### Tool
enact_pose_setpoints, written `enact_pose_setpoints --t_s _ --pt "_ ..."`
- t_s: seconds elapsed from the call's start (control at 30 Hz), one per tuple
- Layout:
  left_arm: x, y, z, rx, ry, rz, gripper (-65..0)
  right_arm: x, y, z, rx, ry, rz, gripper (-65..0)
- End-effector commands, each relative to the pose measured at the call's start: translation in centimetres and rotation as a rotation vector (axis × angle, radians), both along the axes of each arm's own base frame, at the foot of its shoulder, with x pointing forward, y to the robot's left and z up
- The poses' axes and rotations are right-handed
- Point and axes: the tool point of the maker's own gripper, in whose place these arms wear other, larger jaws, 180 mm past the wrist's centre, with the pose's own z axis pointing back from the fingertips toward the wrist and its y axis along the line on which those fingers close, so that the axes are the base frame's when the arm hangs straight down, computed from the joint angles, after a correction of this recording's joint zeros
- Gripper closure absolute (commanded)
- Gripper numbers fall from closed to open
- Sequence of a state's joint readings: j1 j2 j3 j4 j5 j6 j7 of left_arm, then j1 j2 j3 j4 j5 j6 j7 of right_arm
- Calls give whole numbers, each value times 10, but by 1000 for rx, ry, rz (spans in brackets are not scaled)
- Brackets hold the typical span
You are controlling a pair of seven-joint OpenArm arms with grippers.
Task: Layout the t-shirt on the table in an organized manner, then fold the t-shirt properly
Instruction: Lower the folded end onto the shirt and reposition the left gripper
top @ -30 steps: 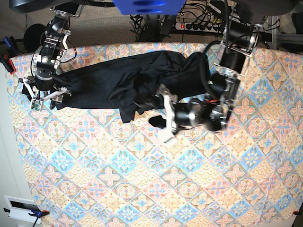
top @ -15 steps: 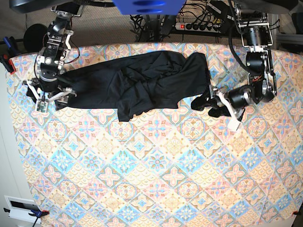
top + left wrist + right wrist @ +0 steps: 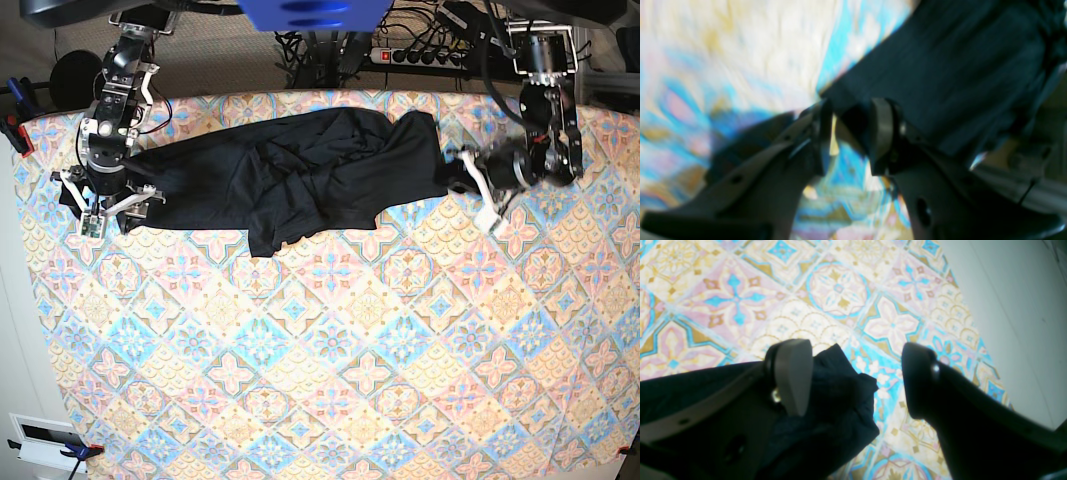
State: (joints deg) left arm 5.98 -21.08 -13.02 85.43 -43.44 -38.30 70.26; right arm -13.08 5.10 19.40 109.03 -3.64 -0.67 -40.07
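We take this for a robotics lab or test room rather than a home. Our worktop (image 3: 330,400) is wide and draped in a cloth of pastel diamond tiles, clipped at its left edge by clamps (image 3: 18,135). Two arms stand at its far edge, one at the left (image 3: 112,95) and one at the right (image 3: 545,80). Behind them we see a power strip (image 3: 425,55) and a tangle of cables (image 3: 320,45) on grey carpet (image 3: 210,50). A pale floor (image 3: 15,350) runs beside the worktop, and a black shirt (image 3: 300,170) lies on the cloth.
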Motion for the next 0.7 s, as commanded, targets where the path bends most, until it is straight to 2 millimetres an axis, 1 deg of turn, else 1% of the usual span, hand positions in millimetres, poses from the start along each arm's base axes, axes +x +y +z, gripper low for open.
enact_pose_setpoints --t_s 0.0,0.07,0.1,0.17,0.23,0.3,0.37,0.4,0.47,0.5,0.53,0.6,0.67 --pt "3 5 6 7 -28 -4 -162 7 -3 15 -26 -51 7 -403" --pt "-8 6 -1 10 -2 -1 -193 7 -3 15 -26 -51 7 -403" --pt "-12 6 -3 10 9 2 -221 7 -3 15 -26 -51 7 -403" --pt "-17 7 -6 12 22 2 -271 7 -2 15 -25 -51 8 -403" --pt "-22 5 -8 8 31 -5 -308 9 3 13 -20 -48 24 -403" --pt "-23 4 -8 5 32 -4 -316 10 7 12 -18 -47 33 -403" --pt "-23 -2 -10 -12 35 3 -316 10 7 12 -18 -47 33 -403" --pt "-25 -1 -14 -17 49 11 -316 10 7 12 -18 -47 33 -403" --pt "-30 2 -25 -34 90 43 -316 10 7 12 -18 -47 33 -403" --pt "-27 2 -30 -53 95 66 -316 10 8 12 -16 -46 38 -403" --pt "-24 -1 -35 -79 97 94 -316 10 8 12 -16 -46 38 -403" --pt "-26 -1 -49 -114 133 146 -315 10 8 12 -16 -46 38 -403" --pt "-26 -5 -57 -140 152 172 -315 10 8 12 -16 -45 37 -403"
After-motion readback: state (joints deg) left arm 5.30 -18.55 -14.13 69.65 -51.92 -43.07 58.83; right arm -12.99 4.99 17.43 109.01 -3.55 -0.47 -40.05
